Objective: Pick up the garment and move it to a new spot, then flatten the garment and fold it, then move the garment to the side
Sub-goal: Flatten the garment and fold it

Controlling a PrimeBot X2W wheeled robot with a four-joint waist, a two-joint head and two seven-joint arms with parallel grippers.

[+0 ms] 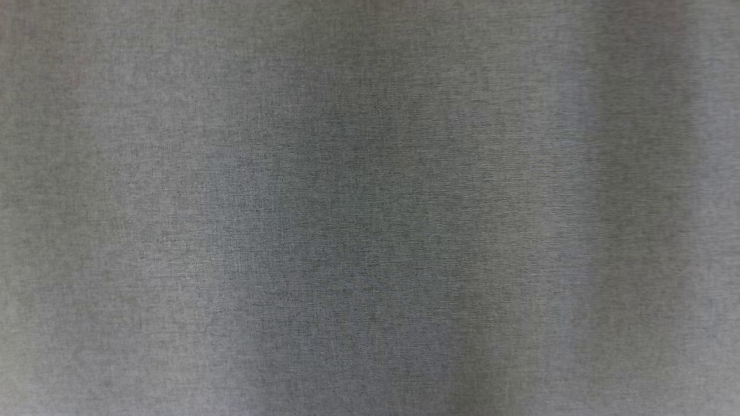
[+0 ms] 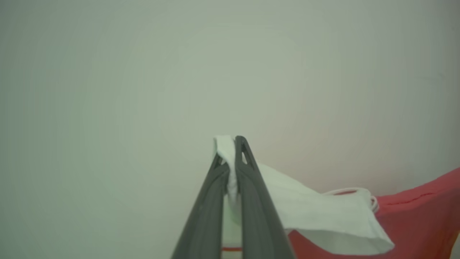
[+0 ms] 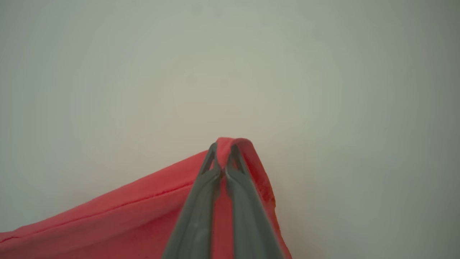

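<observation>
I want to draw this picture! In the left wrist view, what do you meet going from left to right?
pale background → left gripper, pinched shut on the white cloth → the rest of that white cloth trailing off → red cloth

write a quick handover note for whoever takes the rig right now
Left tool: shut on a white fold of the garment.
Right tool: shut on its red edge.
Garment spans between both tools, against a pale surface.
Head view: grey woven cloth close up, unclear what.
Done: both grips.
Left: stage cannot be told; folding and moving aside look pending.
</observation>
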